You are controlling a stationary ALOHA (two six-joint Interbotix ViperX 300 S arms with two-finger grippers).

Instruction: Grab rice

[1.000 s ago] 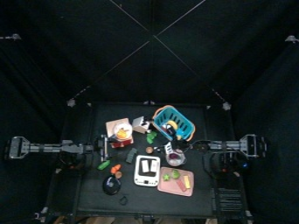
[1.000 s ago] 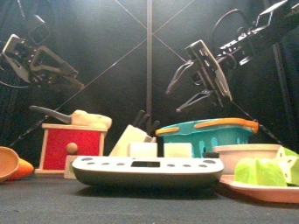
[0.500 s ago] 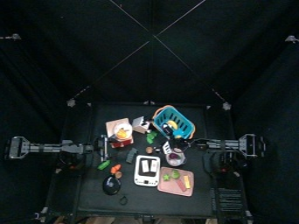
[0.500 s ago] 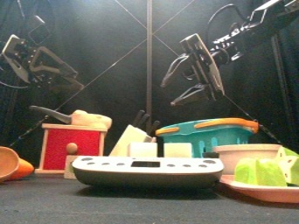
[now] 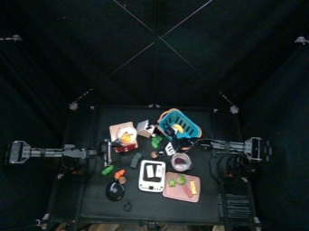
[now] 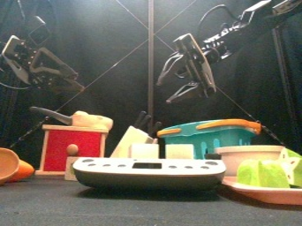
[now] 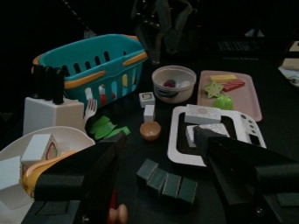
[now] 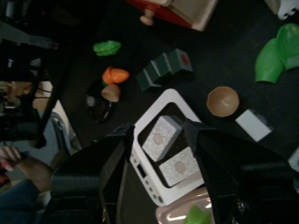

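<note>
A small white block with a dark band (image 7: 146,99) lies between the wooden knife block (image 7: 52,101) and the white appliance; it may be the rice, I cannot tell for sure. The right wrist view shows the same block (image 8: 253,125) beside a brown round piece (image 8: 222,100). My right gripper (image 6: 186,78) hangs high over the middle of the table (image 5: 90,203), jaws open and empty, behind the white appliance. My left gripper (image 6: 35,66) rests raised at the left, open and empty.
A teal basket (image 6: 210,137) stands at the back. A white bowl (image 5: 182,162) and a pink board with green pieces (image 5: 183,188) sit at the right. A red box (image 6: 71,148), an orange piece (image 6: 12,166) and small green toys (image 8: 107,48) lie left.
My right gripper has risen and swung left toward the table's middle, jaws still open. The left arm has not moved.
</note>
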